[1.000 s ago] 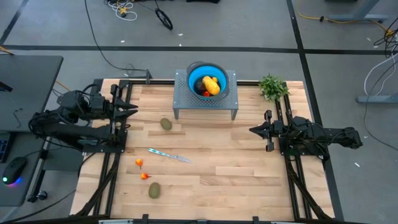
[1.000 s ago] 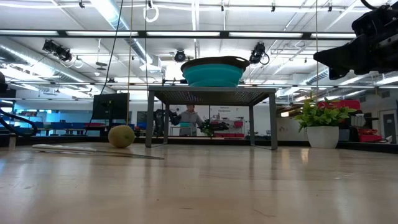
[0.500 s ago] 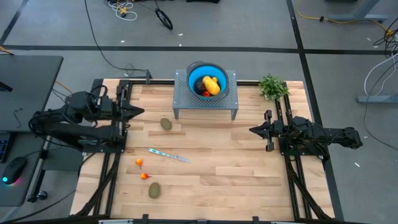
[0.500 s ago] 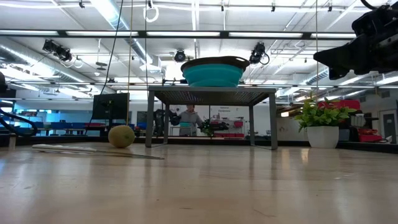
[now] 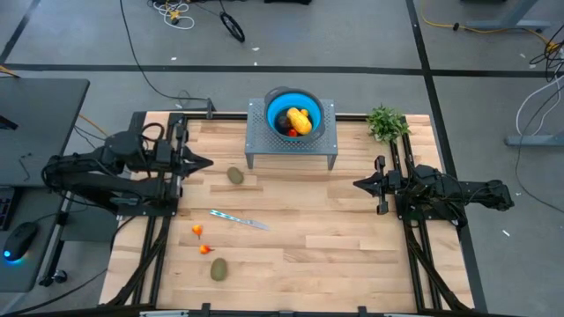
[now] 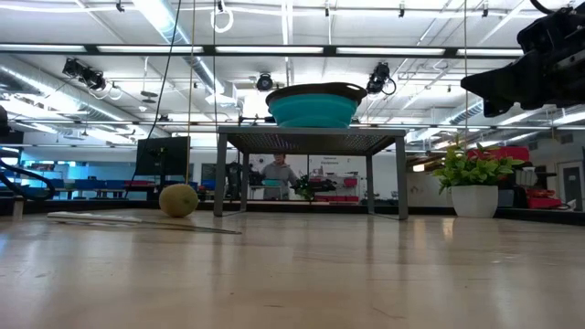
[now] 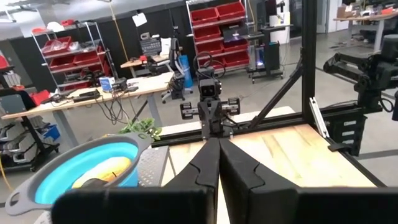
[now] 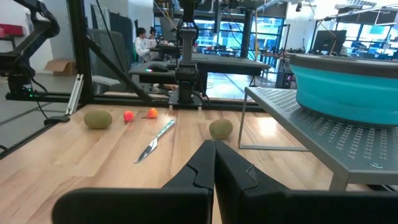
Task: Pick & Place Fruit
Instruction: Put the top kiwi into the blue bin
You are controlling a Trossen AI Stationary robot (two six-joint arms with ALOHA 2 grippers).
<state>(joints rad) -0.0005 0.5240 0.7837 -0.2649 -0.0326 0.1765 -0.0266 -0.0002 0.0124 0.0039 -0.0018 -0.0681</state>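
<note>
Since a second ago the left gripper (image 5: 208,162) has travelled from the left frame out over the wood toward the nearer kiwi, and its fingers, then slightly parted, are now pressed together on nothing. It hangs just short of that kiwi (image 5: 235,175), which lies on the surface (image 5: 352,229) in front of the metal stand's (image 5: 328,155) left leg. The right gripper (image 5: 356,184) has not shifted; it waits by the right frame, fingers pressed together and holding nothing.

On the perforated stand sits a blue bowl (image 5: 273,113) holding the elongated yellow-orange fruit (image 5: 298,120), with something red beside it. A second kiwi (image 5: 218,268) lies near the front edge of the surface. Two tiny red-orange fruits (image 5: 197,231) sit between that kiwi and the slim silvery-blue knife-like stick (image 5: 240,219), which lies flat in the middle-left of the wood. A green leafy plant sprig (image 5: 386,122) stands at the far right corner.

In the low view the first kiwi (image 6: 178,199) shows left of the stand, and a person (image 6: 277,173) sits far off in the room behind.
</note>
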